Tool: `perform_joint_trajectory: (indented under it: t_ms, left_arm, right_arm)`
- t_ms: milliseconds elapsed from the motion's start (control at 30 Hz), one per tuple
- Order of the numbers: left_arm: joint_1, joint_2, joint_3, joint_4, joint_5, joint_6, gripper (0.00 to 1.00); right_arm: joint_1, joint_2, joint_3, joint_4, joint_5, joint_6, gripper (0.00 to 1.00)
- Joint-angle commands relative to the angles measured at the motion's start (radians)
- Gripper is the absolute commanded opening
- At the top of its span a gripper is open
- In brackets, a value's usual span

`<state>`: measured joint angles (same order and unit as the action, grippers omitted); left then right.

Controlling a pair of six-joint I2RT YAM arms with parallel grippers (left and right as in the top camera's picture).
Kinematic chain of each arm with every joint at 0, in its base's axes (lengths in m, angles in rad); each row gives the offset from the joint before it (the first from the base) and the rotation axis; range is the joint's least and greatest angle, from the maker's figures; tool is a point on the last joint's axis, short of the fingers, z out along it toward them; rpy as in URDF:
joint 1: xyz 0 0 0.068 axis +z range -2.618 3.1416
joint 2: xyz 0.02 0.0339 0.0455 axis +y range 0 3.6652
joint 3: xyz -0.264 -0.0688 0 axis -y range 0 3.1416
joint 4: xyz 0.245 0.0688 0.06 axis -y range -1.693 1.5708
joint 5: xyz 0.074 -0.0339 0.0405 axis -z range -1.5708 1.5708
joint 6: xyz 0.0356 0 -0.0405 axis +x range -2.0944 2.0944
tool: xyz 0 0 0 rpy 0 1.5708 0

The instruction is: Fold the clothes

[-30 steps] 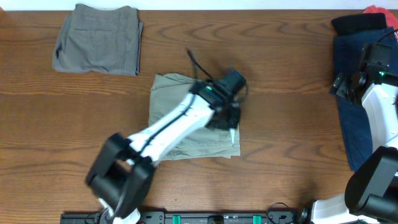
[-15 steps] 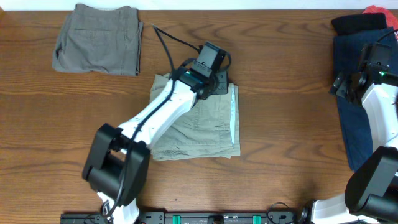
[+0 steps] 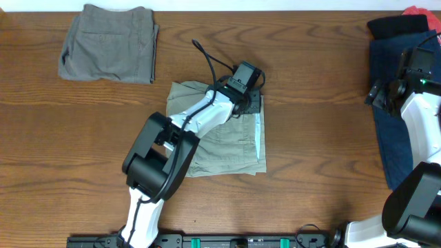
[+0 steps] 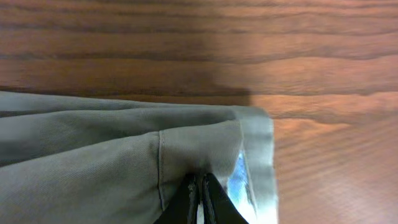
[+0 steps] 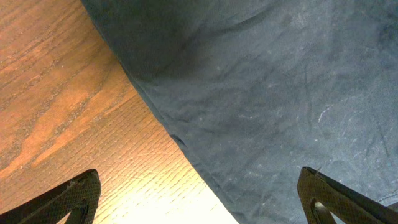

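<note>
Left end effector (image 4: 200,186) pinches khaki-beige cotton shorts (image 3: 231,146), centre of wooden bench (image 3: 317,151).
Right end effector (image 5: 199,190) spread wide over dark navy cloth (image 5: 261,81), right edge.

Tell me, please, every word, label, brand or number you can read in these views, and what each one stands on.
None: no words, labels, brands or numbers can be read on the khaki shorts, the grey shorts, the navy garment, the table, the left arm or the right arm.
</note>
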<state>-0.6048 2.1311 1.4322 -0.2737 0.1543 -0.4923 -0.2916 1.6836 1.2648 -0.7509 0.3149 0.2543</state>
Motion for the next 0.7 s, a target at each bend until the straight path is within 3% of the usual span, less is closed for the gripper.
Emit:
perform_joint_trajectory:
  t_ms: [0, 200, 267, 367, 467, 667]
  left_arm:
    - [0.002, 0.010, 0.000, 0.006, 0.003, -0.003, 0.07]
    - [0.003, -0.070, 0.009, 0.005, 0.092, -0.003, 0.07]
    - [0.004, -0.127, 0.009, -0.008, 0.110, -0.003, 0.17]
    - [0.006, -0.226, 0.009, -0.056, 0.111, 0.014, 0.61]
    - [0.016, -0.339, 0.009, -0.144, 0.111, 0.106, 0.98]
    - [0.095, -0.508, 0.009, -0.441, -0.030, 0.210, 0.98]
  right_arm:
    - [-0.003, -0.010, -0.001, -0.002, 0.018, -0.008, 0.99]
    - [-0.003, -0.010, -0.001, -0.002, 0.018, -0.008, 0.99]
    - [-0.003, -0.010, -0.001, -0.002, 0.018, -0.008, 0.99]
    - [-0.003, -0.010, -0.001, -0.002, 0.018, -0.008, 0.99]
    - [-0.003, -0.010, -0.001, -0.002, 0.018, -0.008, 0.99]
    - [-0.003, -0.010, -0.001, -0.002, 0.018, -0.008, 0.99]
